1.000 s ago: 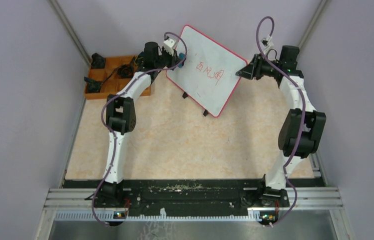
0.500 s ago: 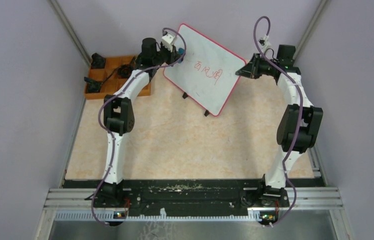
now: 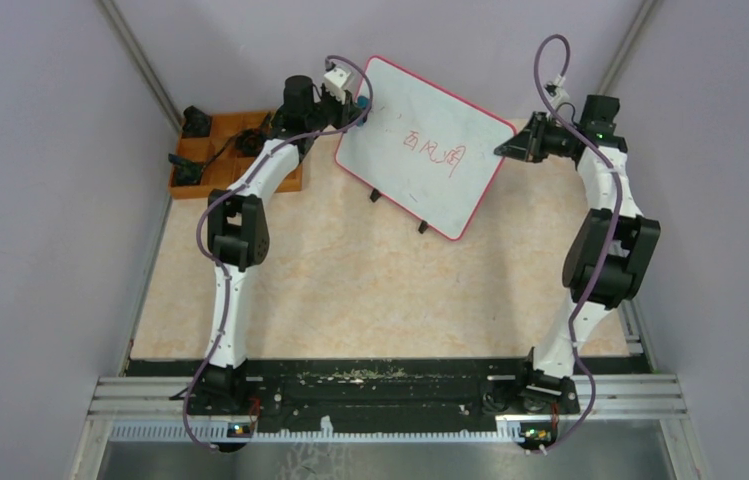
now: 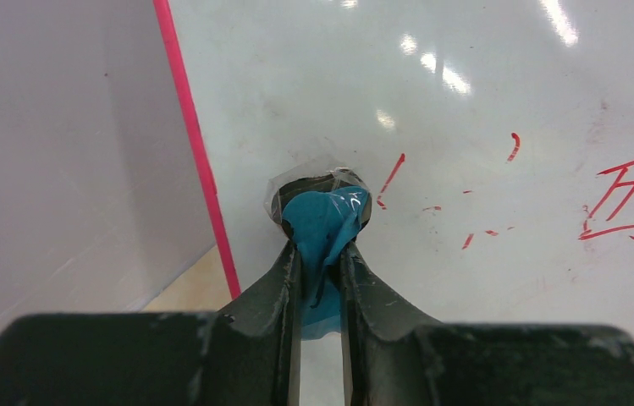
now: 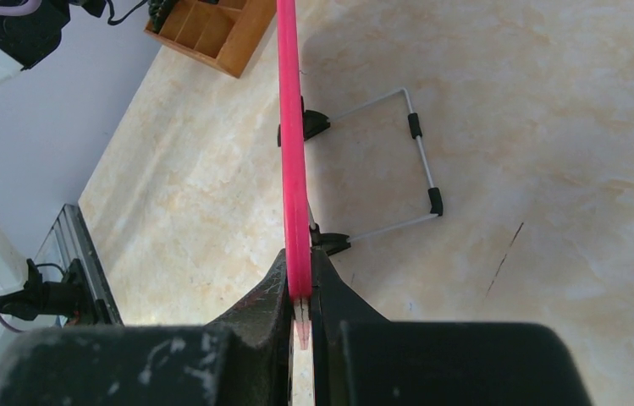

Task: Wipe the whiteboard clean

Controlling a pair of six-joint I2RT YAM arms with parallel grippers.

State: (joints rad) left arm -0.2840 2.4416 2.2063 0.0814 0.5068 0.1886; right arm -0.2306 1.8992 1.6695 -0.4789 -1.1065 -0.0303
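Note:
The whiteboard (image 3: 420,140), white with a thin red-pink frame, stands tilted at the back of the table with red characters (image 3: 432,152) at its middle. My left gripper (image 3: 354,108) is shut on a blue eraser (image 4: 323,222), which presses against the board's upper left part, near its pink edge (image 4: 195,152). Red strokes (image 4: 626,199) and small smears lie right of the eraser. My right gripper (image 3: 506,149) is shut on the board's right edge (image 5: 294,169); the frame runs straight between its jaws.
An orange compartment tray (image 3: 212,150) with dark items sits at the back left, beside my left arm. The board's wire stand and black feet (image 5: 398,161) rest on the marbled tabletop behind it. Grey walls close in at the back and sides.
The board has shifted right and turned, carried by my right gripper, which has moved right. My left gripper has stayed near the board's upper left corner.

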